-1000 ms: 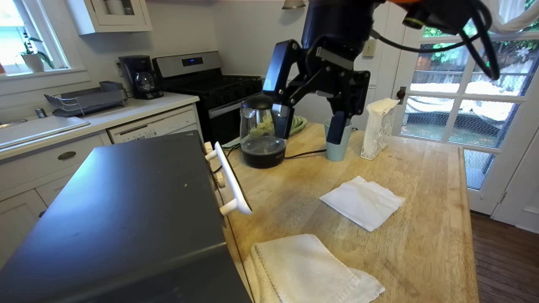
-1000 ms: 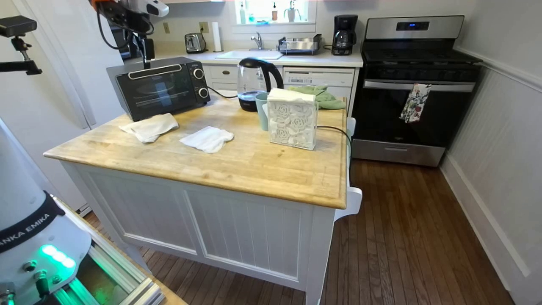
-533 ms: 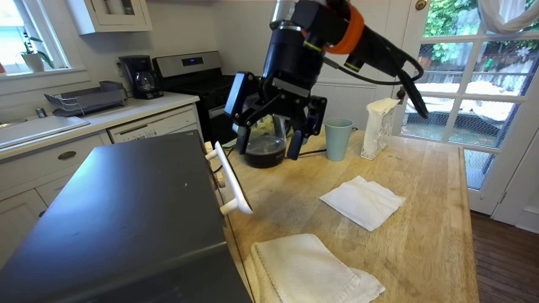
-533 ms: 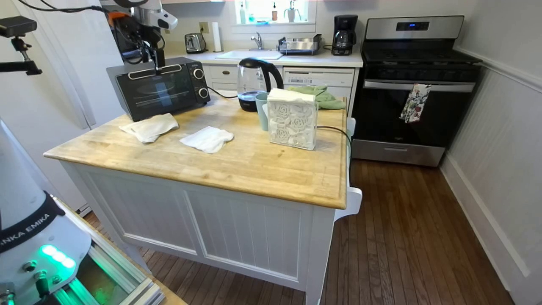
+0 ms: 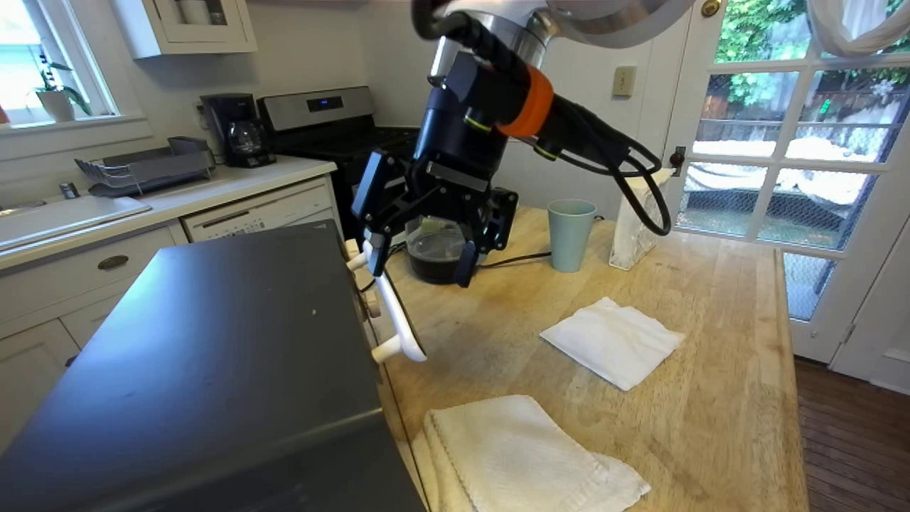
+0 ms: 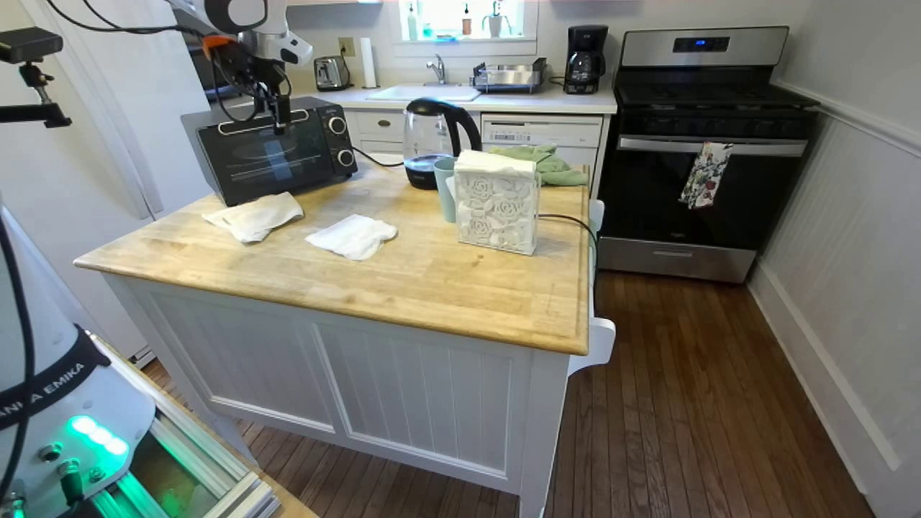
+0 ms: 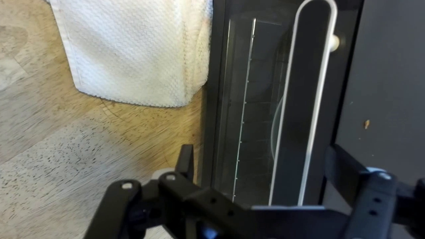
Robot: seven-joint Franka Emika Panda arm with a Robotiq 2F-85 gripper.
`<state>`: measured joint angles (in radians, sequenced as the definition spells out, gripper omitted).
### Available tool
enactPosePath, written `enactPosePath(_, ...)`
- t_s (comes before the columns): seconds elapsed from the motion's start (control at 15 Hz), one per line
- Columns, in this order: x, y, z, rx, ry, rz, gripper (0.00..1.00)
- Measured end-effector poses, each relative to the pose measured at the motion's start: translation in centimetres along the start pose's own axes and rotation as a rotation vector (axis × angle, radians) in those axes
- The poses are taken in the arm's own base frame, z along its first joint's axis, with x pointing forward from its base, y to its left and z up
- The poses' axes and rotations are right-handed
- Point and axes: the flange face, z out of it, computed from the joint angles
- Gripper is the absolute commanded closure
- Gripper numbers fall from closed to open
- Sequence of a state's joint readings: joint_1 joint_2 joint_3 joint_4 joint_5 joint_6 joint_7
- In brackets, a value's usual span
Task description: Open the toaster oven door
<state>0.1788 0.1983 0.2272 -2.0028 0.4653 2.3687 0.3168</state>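
The dark grey toaster oven point(image 5: 234, 320) stands on the wooden table, also seen in an exterior view point(image 6: 191, 129). Its glass-windowed door point(image 6: 248, 169) is shut. The pale-edged bar handle point(image 5: 399, 313) runs along the door's top edge and fills the middle of the wrist view point(image 7: 303, 109). My gripper point(image 5: 422, 270) is open and empty at the knob end of the handle, also seen in an exterior view point(image 6: 279, 128). In the wrist view its fingers point(image 7: 260, 154) lie on either side of the handle, apart from each other. One fingertip covers part of the handle; contact cannot be told.
A glass kettle point(image 5: 434, 256) stands just behind the gripper. A pale green cup point(image 5: 571, 238) and a white napkin holder point(image 6: 496, 205) are further along the table. A folded cloth point(image 5: 526, 455) and a white napkin point(image 5: 611, 341) lie before the oven.
My gripper has moved down and across toward the toaster oven, from above the kettle area to the handle. Its fingers stay open. The door has not moved.
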Motion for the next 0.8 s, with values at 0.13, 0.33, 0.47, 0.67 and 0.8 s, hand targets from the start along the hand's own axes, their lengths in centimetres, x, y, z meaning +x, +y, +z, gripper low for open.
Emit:
enactPosePath(0.13,0.2,0.3,0.5,-0.003,-0.006,0.009,0.0)
enactPosePath(0.33,0.5,0.7,0.8,-0.003,-0.012,0.023,0.0)
enactPosePath(0.47,0.6,0.8,0.8,0.003,-0.013,0.033,0.0)
enactPosePath(0.67,1.0,1.4,0.6,0.013,-0.011,0.058,0.0)
enactPosePath(0.8,1.5,2.4,0.4,0.015,-0.009,0.083,0.0)
